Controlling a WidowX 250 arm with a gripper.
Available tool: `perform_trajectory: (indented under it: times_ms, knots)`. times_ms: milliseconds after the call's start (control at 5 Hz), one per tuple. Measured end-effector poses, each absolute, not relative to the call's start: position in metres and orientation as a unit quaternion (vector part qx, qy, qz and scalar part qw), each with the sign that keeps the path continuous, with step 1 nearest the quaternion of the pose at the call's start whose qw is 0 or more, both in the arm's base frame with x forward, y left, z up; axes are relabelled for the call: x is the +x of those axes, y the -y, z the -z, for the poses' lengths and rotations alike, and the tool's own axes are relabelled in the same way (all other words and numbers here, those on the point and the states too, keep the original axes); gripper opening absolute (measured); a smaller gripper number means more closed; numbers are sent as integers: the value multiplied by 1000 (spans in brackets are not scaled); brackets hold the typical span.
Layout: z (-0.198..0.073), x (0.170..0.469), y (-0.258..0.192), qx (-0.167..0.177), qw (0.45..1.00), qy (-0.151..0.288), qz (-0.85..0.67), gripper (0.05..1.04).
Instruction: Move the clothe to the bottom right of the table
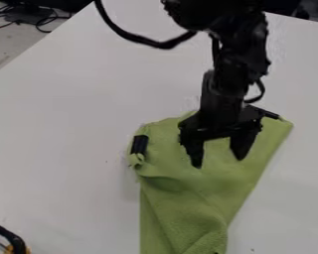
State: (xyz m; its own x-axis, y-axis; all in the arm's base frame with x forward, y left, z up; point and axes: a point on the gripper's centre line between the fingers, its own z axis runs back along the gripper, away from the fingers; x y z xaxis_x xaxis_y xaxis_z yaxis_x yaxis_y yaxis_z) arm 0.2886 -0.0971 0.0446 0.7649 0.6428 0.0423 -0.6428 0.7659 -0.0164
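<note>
The green cloth (195, 198) looks light, soft and floppy, so we don't think it can break. It looks fuzzy, so we guess it won't slip much. On our side of the hand, it has bumpy folds. We think a fold is good to pinch, because flat cloth gives the hand little to grab. Right under the hand the cloth is smoother, so a pinch there has to go low and push up a little bump. If we pinch just a tiny bit, it could pop out. If we pull one spot, the rest will likely drag behind and bunch up.

Now we look at where it lies. The cloth starts on our side of the hand, goes under it, and spreads out past it on both sides. The robot hand (218, 162) has its two fingers wide apart, pointing down at the wide part. We can't tell if the tips touch it. A bit farther away, a black patch (139, 144) sits on the cloth, left of the hand. A black strip (271, 114) is at its far edge, right of the hand. We think the cloth has to come toward us and to the right on the white table (55, 109).
</note>
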Motion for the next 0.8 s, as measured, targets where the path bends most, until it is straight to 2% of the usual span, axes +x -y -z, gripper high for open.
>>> perform_trajectory:
  times_ms: [400,600,800]
  knots:
    - [-95,314,84,15,942,80,-325,1000]
    - [-101,313,73,23,951,56,-303,1000]
    - [-108,299,43,24,967,31,-252,1000]
